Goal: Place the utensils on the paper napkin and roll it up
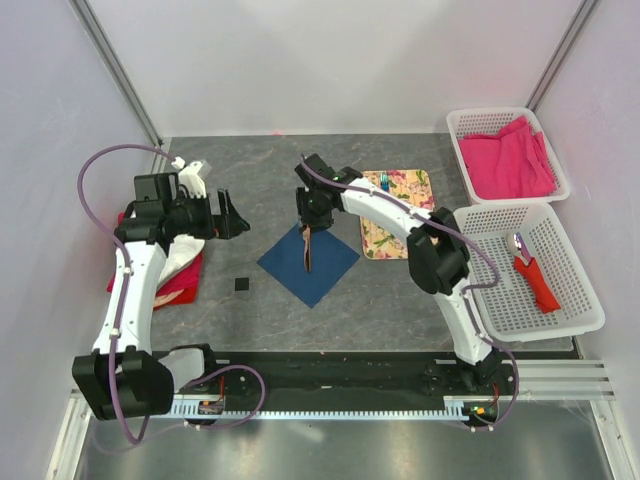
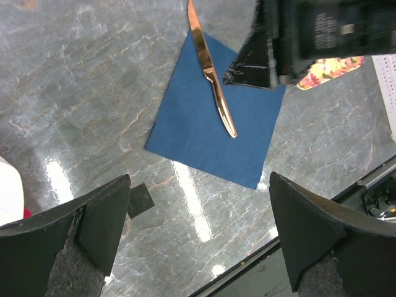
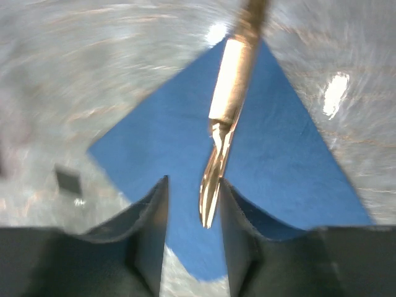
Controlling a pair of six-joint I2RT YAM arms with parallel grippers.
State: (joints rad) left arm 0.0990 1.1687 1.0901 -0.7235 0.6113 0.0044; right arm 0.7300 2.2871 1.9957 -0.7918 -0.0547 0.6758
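The dark-blue paper napkin [image 1: 308,263] lies as a diamond at mid-table. A copper-coloured knife [image 1: 307,250] lies flat on it, running along its middle; it also shows in the left wrist view [image 2: 213,83] and the right wrist view [image 3: 230,86]. My right gripper [image 1: 311,222] hovers just over the napkin's far corner, its jaws apart, with the knife between the fingers [image 3: 151,216] and close to the right one. My left gripper [image 1: 238,222] is open and empty, left of the napkin [image 2: 213,117]. Small bright-blue pieces [image 1: 386,183] lie on the floral mat [image 1: 397,213].
A small black square [image 1: 241,284] lies on the table left of the napkin. Two white baskets stand at the right: the far one [image 1: 460,122] holds pink cloth, the near one [image 1: 580,300] a red-handled tool [image 1: 535,275]. Red and white cloth [image 1: 180,270] lies under the left arm.
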